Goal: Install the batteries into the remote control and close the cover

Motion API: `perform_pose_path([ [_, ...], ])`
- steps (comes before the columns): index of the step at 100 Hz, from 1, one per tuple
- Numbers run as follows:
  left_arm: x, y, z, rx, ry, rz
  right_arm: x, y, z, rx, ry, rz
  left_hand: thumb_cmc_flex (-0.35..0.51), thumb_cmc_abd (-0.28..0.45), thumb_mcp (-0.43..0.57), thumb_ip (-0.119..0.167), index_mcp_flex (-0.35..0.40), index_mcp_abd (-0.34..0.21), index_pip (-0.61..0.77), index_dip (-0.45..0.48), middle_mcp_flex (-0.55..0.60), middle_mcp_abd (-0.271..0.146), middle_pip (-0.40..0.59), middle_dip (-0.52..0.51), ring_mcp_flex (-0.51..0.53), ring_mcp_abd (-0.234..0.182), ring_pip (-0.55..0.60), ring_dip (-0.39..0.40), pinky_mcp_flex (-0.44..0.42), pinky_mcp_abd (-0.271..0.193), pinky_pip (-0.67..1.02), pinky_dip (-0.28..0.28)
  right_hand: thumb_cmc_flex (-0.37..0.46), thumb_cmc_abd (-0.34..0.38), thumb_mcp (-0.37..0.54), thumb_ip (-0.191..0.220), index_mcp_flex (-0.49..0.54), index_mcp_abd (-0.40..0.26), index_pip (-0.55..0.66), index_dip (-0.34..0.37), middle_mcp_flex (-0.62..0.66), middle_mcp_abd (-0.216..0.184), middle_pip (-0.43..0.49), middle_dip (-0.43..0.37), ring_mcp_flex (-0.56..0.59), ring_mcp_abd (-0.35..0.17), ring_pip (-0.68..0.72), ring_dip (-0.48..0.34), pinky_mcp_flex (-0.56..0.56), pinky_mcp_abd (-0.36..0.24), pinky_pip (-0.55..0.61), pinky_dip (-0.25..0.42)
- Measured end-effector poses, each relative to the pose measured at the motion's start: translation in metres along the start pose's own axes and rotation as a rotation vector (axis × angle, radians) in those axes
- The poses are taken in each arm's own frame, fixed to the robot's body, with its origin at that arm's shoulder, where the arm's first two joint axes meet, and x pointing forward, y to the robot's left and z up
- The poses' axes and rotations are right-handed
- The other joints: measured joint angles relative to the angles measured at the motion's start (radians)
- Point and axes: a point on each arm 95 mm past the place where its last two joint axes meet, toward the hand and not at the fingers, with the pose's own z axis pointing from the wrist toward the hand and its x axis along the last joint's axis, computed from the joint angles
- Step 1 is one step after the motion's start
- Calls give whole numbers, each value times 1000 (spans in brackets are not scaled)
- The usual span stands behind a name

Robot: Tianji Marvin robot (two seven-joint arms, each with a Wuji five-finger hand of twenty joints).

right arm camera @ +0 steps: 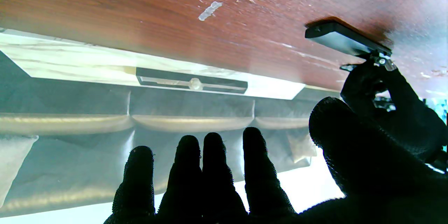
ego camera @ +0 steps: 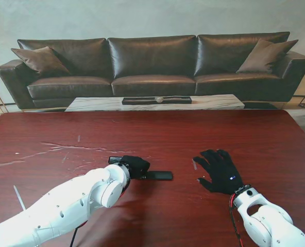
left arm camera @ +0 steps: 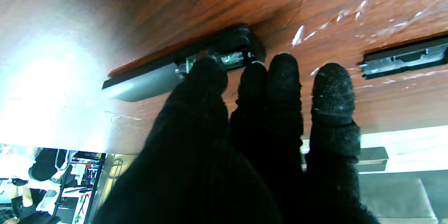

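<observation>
Now fingertips [left arm camera: 206, 73] touch remote [left arm camera: 147, 80] (uncovered)

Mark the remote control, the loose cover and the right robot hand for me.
remote control [ego camera: 158, 175]: stand view, bare end sticking out right of the left robot hand.
cover [left arm camera: 406, 59]: left wrist view, middle of its inner face.
right robot hand [ego camera: 220, 171]: stand view, back of the hand, lying flat on the table.

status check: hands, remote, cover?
Left hand fingertips pressing on remote, battery bay open. Right hand open, flat, holding nothing. Cover lies apart on table, not yet fitted.
</observation>
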Motion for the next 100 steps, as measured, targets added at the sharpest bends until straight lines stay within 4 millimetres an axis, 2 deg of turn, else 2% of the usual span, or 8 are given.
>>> perform_pose_path([
  [14, 1, 0, 2, 5, -7, 3, 0, 0, 0, -2, 1, 2, 0, 10, -12, 0, -18, 5, 0, 26, -32, 0, 41, 0, -20, -3, 14, 4, -17, 0, 7, 12, 0, 0, 0, 0, 0, 0, 0, 0, 0, 0, 0, 0, 0, 0, 0, 0, 0, 0, 0, 0],
  [28, 1, 0, 4, 10, -12, 9, 0, 0, 0, -3, 3, 5, 0, 11, -26, 0, -82, 19, 0, 61, -106, 0, 78, 13, -69, -11, 27, 15, -39, 0, 11, 24, 0, 0, 0, 0, 0, 0, 0, 0, 0, 0, 0, 0, 0, 0, 0, 0, 0, 0, 0, 0],
  [52, 0, -1, 8, 21, -19, 14, 0, 0, 0, 2, 6, 7, 0, 35, -31, 0, -140, 42, -62, 70, -228, 12, 74, 12, -143, -19, 31, 26, -85, 0, 13, 47, 0, 1, 0, 0, 0, 0, 0, 0, 0, 0, 0, 0, 0, 0, 0, 0, 0, 0, 0, 0],
  [66, 0, -1, 9, 23, -20, 17, 0, 0, 0, 2, 6, 7, 0, 37, -32, 0, -140, 56, -130, 70, -279, 12, 64, -30, -189, -22, 32, 27, -101, 0, 13, 59, 0, 1, 0, 0, 0, 0, 0, 0, 0, 0, 0, 0, 0, 0, -1, 0, 0, 0, 0, 0],
  [75, -1, -1, 9, 25, -21, 17, 0, 0, 0, 2, 6, 7, 0, 50, -32, 0, -140, 59, -153, 70, -272, 12, 59, -42, -193, -22, 25, 25, -109, 0, 13, 59, 0, 1, 0, 0, 0, 0, 0, 0, 0, 0, 0, 0, 0, 0, -1, 0, 0, 0, 0, 0],
  [95, 0, -2, 8, 29, -29, 15, 0, 0, 0, 3, 4, 6, 12, 60, -32, 0, -139, 77, -235, 52, -293, 12, 10, -99, -203, -7, -50, -33, -114, 0, 10, 59, 0, 10, 0, 0, 0, 0, 0, 0, 0, 0, 0, 0, 0, 0, -1, 0, 0, 0, 0, 0],
  [100, 0, -3, 7, 31, -30, 15, 0, 0, 0, 3, 3, 6, 12, 75, -32, 0, -135, 84, -265, 37, -303, 33, -12, -137, -204, 3, -73, -54, -124, 0, 7, 59, 0, 10, 0, 0, 0, 0, 0, 0, 0, 0, 0, 0, 0, 0, -1, 0, 0, 0, 0, 0],
])
